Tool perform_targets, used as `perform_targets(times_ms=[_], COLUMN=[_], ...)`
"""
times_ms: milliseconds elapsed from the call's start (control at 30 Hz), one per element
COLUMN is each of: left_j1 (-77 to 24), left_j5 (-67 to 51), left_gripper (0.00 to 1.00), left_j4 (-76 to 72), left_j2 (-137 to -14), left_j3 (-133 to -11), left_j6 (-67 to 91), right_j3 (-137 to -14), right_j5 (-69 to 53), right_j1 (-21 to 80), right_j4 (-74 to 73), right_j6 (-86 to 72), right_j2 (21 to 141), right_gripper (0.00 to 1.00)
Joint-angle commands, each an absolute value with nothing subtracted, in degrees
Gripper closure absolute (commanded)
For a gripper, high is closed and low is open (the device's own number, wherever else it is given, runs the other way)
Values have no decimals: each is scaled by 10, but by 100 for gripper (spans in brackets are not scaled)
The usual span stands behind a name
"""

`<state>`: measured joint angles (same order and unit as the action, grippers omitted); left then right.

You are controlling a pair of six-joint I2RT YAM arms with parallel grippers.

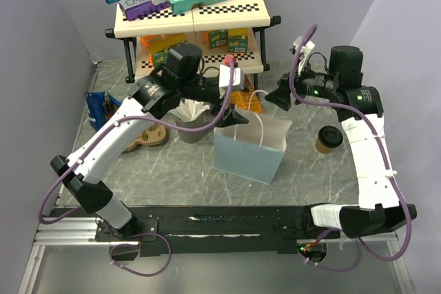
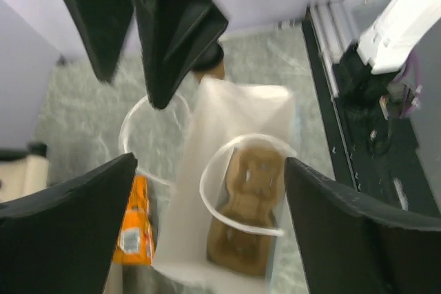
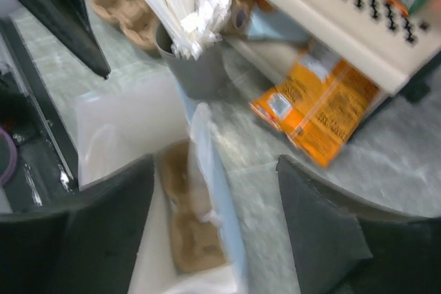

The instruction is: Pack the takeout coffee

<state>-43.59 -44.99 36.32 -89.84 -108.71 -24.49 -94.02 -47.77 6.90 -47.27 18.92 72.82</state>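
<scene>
Kraft coffee cup (image 1: 324, 147) upright, lid (image 1: 331, 135) up, near bag (image 1: 248, 153); left gripper (image 2: 210, 170), right gripper (image 3: 215, 163) spread, empty

blurred paper bag (image 2: 241, 108) runs off the lower edge; the carrier (image 2: 251, 177) inside shows its moulded cup wells.

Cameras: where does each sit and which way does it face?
Top external: above and behind the robot, looking down; both arms show, left hand and right hand by the paper bag.
Left wrist: on the left arm, looking down into the bag at the pulp carrier; own fingers below.
Right wrist: on the right arm, looking down at bag and grey cup; own fingers below.
Both wrists share the carrier inside the bag.
</scene>
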Motion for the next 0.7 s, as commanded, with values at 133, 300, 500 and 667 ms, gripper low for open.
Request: perform_targets(times_ms=[133, 300, 500, 667], left_j1=[-438, -434, -425, -411], left_j5=[-420, -410, -350, -358], left_gripper=[1, 0, 1, 1], left_j4=[342, 335, 329, 323], left_j2=[-870, -846, -814, -797], left_j3=[-1096, -1130, -1081, -1049], left_j6=[-213, -207, -214, -198], right_j3=[-975, -976, -900, -806], right_j5=[-444, -455, -383, -176], right_j1=[68, 26, -84, -98], right_j4=[-497, -527, -556, -552], right_j6=[204, 201, 172, 155], right_j2=[701, 666, 642, 637], right_gripper=[3, 2, 8, 9])
